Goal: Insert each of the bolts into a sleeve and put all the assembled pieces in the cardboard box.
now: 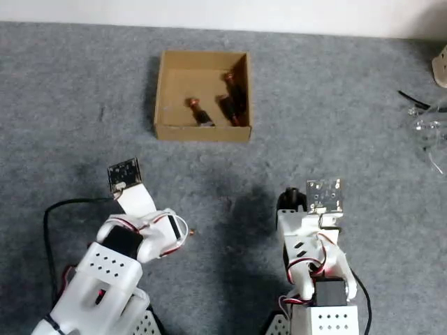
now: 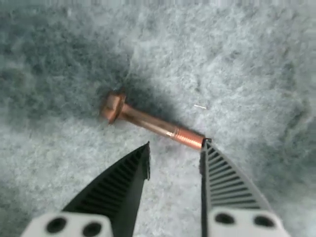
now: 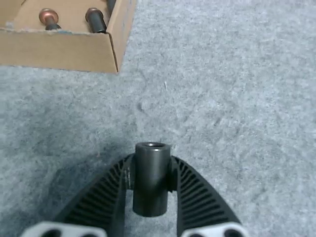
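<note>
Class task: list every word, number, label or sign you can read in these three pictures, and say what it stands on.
No text can be read.
The cardboard box has plain walls.
The bolt and the sleeve show no legible marks.
Any print on the circuit boards at the arms' wrists is too small to read.

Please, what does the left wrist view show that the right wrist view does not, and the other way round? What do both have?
Left wrist view, not the right: a copper bolt lying flat on the carpet, with the open left gripper close to its threaded end. Right wrist view, not the left: the right gripper shut on a black sleeve, and farther off a corner of the cardboard box with pieces inside. Both: the grey carpet under the arms.
</note>
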Controlling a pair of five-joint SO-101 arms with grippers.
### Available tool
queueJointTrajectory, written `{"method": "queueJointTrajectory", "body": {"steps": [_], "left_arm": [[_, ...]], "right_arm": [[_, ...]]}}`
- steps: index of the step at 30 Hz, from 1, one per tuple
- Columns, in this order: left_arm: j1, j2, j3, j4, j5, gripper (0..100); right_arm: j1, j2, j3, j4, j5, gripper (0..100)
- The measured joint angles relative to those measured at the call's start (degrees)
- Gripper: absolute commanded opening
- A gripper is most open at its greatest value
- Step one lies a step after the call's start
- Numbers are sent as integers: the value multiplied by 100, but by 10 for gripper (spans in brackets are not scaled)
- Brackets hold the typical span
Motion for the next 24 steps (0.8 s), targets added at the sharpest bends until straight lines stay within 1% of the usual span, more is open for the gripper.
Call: {"method": "queueJointTrajectory", "body": {"steps": [2, 6, 12, 18, 21, 24], "left_arm": [[-70, 0, 105, -158, 0, 164], [-281, 0, 114, -229, 0, 164], [-308, 0, 35, -220, 0, 165], [-299, 0, -791, 659, 0, 165], [-264, 202, -879, 756, 0, 165], [-273, 765, -1064, 774, 0, 165]], "right_arm": [[0, 0, 0, 0, 0, 5], [0, 0, 0, 0, 0, 5], [0, 0, 0, 0, 0, 5], [0, 0, 0, 0, 0, 5], [0, 0, 0, 0, 0, 5], [0, 0, 0, 0, 0, 5]]}}
